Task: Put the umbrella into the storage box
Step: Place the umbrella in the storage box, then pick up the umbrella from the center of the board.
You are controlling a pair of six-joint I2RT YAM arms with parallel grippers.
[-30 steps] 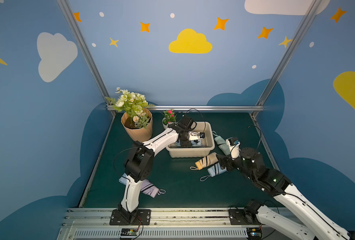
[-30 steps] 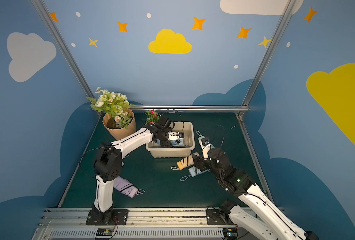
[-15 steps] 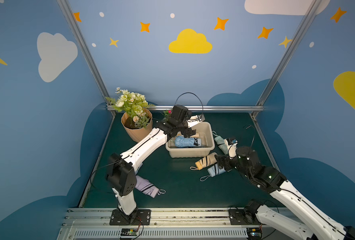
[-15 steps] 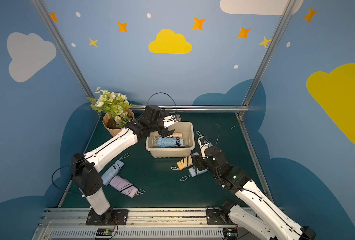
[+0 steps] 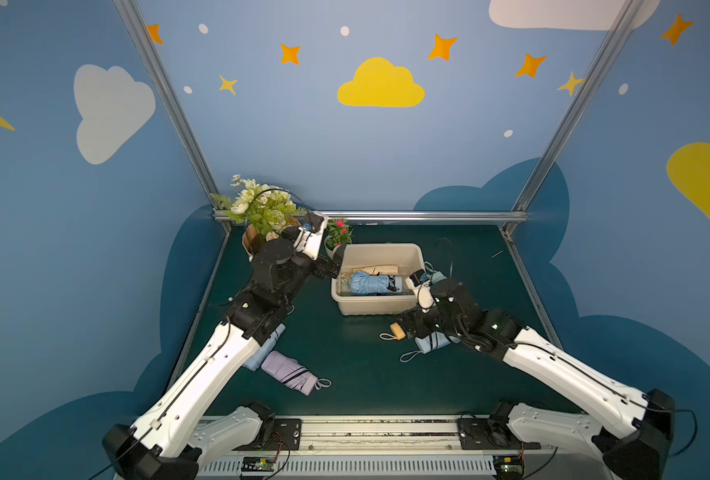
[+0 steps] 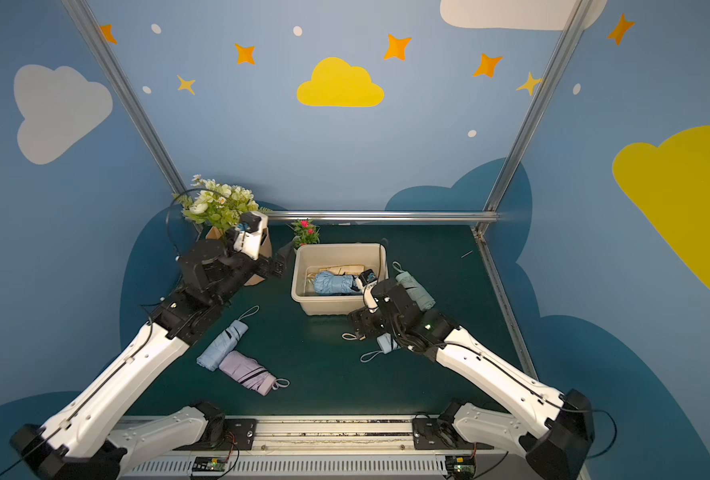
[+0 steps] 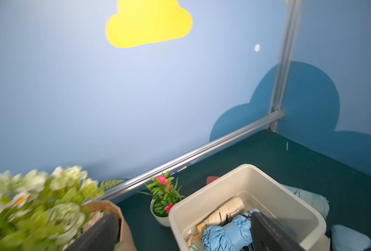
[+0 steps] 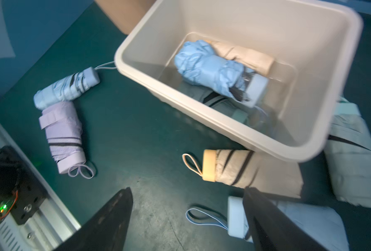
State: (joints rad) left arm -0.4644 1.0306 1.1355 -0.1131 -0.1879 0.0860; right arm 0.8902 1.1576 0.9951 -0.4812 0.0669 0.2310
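— Where is the sky-blue crumpled folding umbrella?
— Inside the beige rectangular plastic storage box, lying on its floor. It lies partly over a dark grey-green folded umbrella and touches a cream folded umbrella that runs along the far wall
— And the left gripper?
— Jaws spread wide with nothing between them. It hangs just outside the box's left end, close to the small white pot of pink flowers, and the tan pot of white and green flowers stands behind the arm
— The right gripper?
— Also parted and empty, well above the dark green mat in front of the box. Bare mat shows between its fingers, and one finger crosses the white handle end of a pale blue folded umbrella. It does not touch it
— What else lies outside the box?
— A tan black-striped folded umbrella with a loop strap lies just in front of the box. A mint-green folded umbrella lies beside the right end. Over by the left arm, a lilac folded umbrella touches a light blue folded umbrella
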